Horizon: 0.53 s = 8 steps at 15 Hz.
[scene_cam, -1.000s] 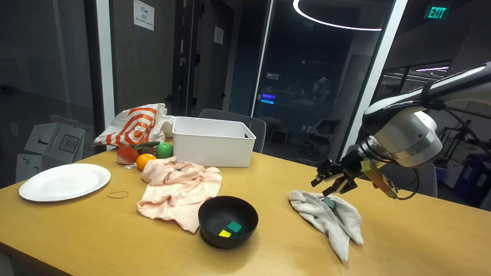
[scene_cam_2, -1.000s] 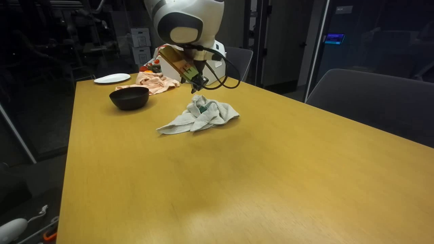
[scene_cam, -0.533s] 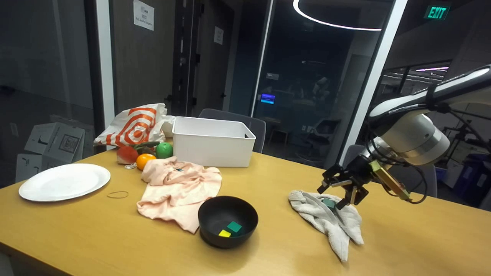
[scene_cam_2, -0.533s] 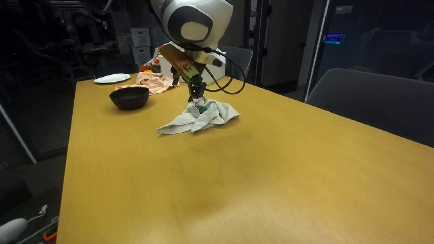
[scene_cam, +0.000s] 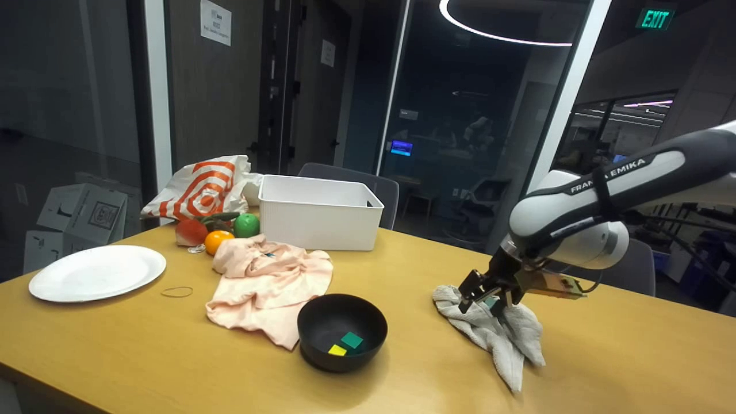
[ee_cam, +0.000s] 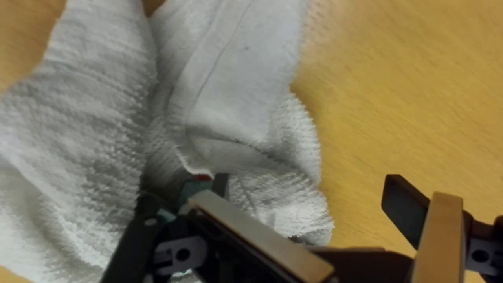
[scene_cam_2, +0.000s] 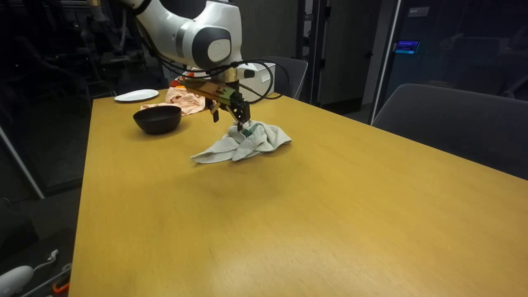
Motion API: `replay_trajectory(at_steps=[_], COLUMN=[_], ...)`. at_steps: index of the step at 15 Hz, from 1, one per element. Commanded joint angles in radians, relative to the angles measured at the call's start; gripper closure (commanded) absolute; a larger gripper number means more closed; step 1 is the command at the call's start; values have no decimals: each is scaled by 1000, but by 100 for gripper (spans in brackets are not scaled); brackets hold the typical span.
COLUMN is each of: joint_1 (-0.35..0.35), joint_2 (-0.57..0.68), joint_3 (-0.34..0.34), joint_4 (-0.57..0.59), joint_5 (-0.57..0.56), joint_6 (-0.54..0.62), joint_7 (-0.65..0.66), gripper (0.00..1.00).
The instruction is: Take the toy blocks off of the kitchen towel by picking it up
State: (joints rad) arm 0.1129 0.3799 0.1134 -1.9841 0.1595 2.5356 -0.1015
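Note:
The pale grey-white kitchen towel (scene_cam: 513,352) lies crumpled on the table, also in an exterior view (scene_cam_2: 258,145). Of the toy blocks, a green one (scene_cam_2: 247,132) sits in a fold on top of it. From the wrist the green block (ee_cam: 191,187) is partly covered by a finger, and a red bit (ee_cam: 202,177) shows beside it. My gripper (scene_cam: 480,310) is low over the towel with its jaws wide apart. One finger of the gripper (ee_cam: 309,188) is at the block and cloth, the other above bare wood. Nothing is held between them. Whether the finger touches the block, I cannot tell.
A black bowl (scene_cam: 319,322) with a green and a yellow piece stands beside the towel. Past it are a pinkish cloth (scene_cam: 276,282), a white bin (scene_cam: 319,227), toy fruit (scene_cam: 218,240), a patterned bag (scene_cam: 201,190) and a white plate (scene_cam: 98,273).
My gripper has come down to the towel, and its jaws have spread wider than a second ago. The towel and the green block show no clear movement.

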Motion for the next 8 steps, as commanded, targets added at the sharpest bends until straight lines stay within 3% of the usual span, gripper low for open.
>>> replay_trajectory(at_steps=[1, 4, 8], joint_1=[83, 119, 83], joint_2=[9, 20, 24], joint_3=[-98, -153, -86], joint_4=[-21, -23, -25], joint_5=[-250, -395, -314], joint_6=[107, 126, 99], joint_7=[157, 274, 259], gripper=[0, 0, 0])
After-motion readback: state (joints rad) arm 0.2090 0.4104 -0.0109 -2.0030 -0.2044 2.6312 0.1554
